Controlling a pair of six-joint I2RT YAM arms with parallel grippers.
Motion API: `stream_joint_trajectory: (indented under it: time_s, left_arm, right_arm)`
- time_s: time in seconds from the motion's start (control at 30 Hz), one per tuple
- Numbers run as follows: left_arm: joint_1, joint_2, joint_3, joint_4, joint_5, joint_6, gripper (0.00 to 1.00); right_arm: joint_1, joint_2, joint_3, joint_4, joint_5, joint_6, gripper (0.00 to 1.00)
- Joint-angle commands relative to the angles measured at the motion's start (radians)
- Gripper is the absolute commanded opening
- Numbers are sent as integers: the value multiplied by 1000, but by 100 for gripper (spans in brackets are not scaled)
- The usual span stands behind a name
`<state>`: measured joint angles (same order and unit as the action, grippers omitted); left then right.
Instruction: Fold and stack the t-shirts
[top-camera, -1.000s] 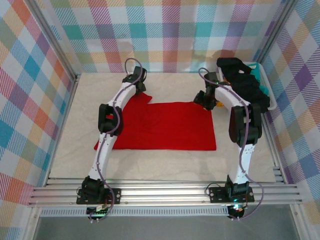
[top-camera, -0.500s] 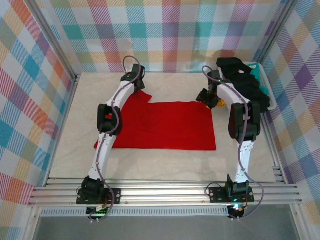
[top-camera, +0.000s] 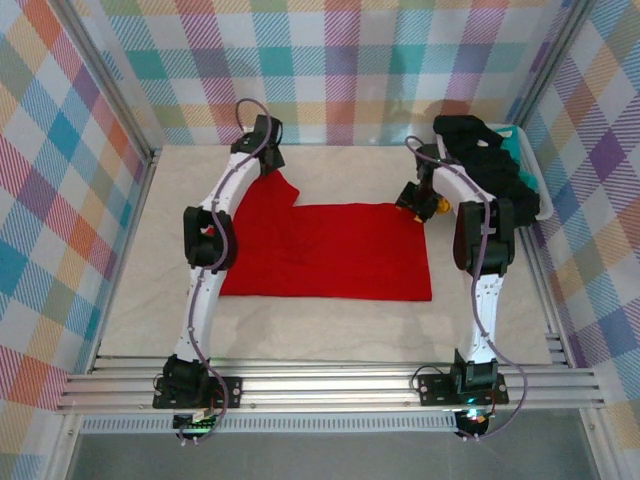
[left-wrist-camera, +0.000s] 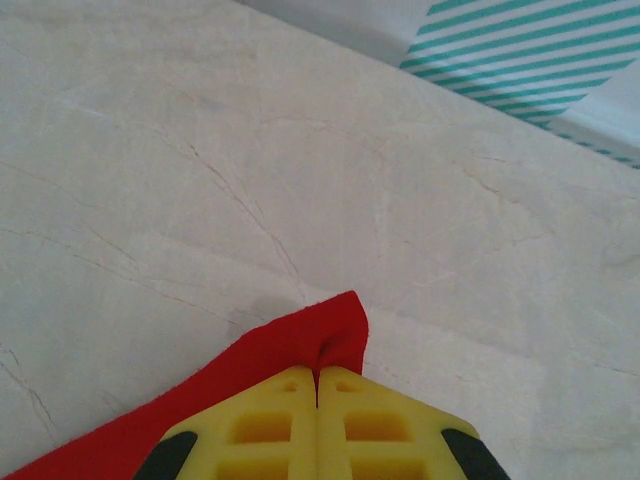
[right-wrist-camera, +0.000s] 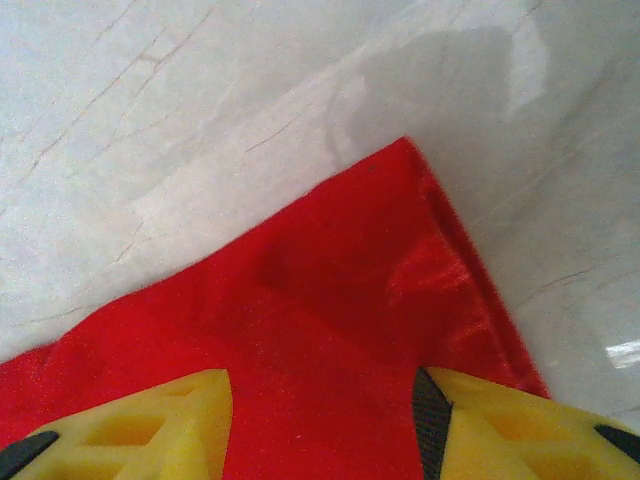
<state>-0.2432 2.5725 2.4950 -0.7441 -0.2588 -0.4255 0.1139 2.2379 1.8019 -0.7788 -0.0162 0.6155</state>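
The red t-shirt lies flat mid-desk, one sleeve reaching toward the far-left corner. The left end effector is clamped together on that sleeve's tip. The right end effector, fingers apart, hangs over the shirt's far-right corner. Black t-shirts are heaped in the basket at the desk's far-right corner.

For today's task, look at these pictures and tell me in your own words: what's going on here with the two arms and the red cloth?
Two robot arms are working on a red t-shirt spread flat on the table. The left claw is shut on the shirt's far-left corner, pinching the cloth. The right claw is open over the far-right corner and is not gripping it. Black garments are piled in the basket at the right.
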Motion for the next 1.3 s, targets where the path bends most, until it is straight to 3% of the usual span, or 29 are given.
stream_joint_trajectory:
  time_s: [0.0, 0.27, 0.67, 0.77, 0.83, 0.9, 1.07, 1.27]
  left_arm:
    - [22, -55, -15, -42, 27, 2, 0]
    - [27, -60, -15, -41, 58, 14, 0]
    - [33, -75, -16, -49, 87, 33, 0]
    - [36, -77, -16, -50, 96, 38, 0]
    - [39, -85, -16, -56, 97, 43, 0]
    - [42, -103, -17, -69, 99, 53, 0]
    - [56, -186, -71, -70, 133, 82, 0]
    - [67, -315, -250, -42, 161, 111, 0]
  right_arm:
    - [-11, 12, 35, -19, 29, -2, 52]
    - [-18, 19, 63, -4, 95, -26, 51]
    - [-16, 167, 225, -117, 146, -21, 46]
    - [-17, 177, 225, -134, 145, -12, 31]
    - [-17, 151, 188, -102, 138, -13, 13]
    - [-16, 101, 136, -53, 135, -18, 1]
    - [-16, -34, 64, 17, 106, -35, 0]
    - [-15, -141, -4, 27, 17, -47, 0]
